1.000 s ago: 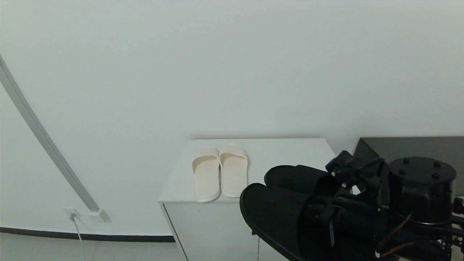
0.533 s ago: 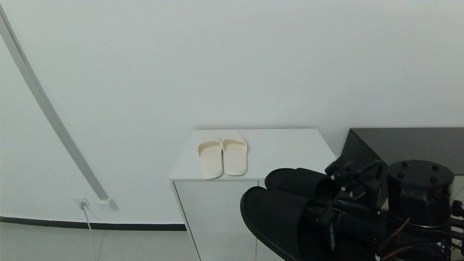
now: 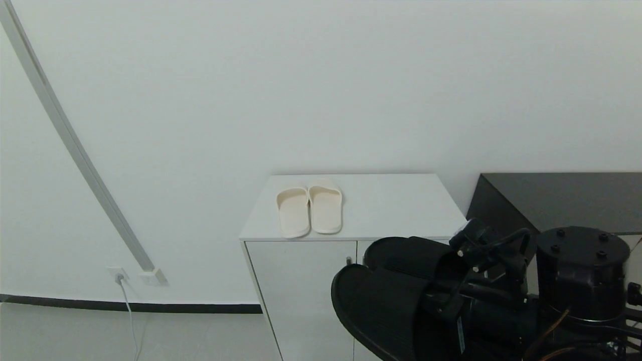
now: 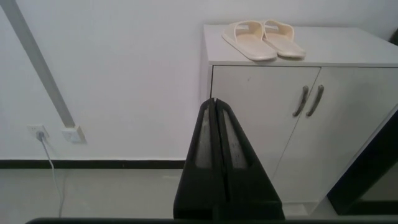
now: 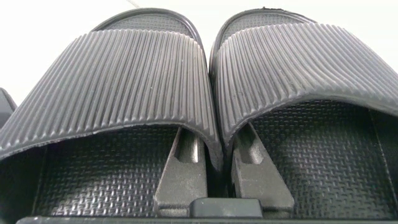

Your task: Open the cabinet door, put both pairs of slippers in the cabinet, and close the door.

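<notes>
Head and wrist views: right gripper point(image 5: 214, 143) clamped black ribbed rubber slippers point(image 5: 149, 74), held before white two-door cabinet point(image 3: 301, 281), doors shut; cream moulded slippers point(image 3: 309, 209) sat on cabinet top; left gripper point(image 4: 215, 109) pressed closed, empty.

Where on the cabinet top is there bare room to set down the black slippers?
The right half of the cabinet top is bare, between the white slippers and its right edge. A narrow strip is free left of them. The front right corner lies behind the black slippers in the right claw.
</notes>
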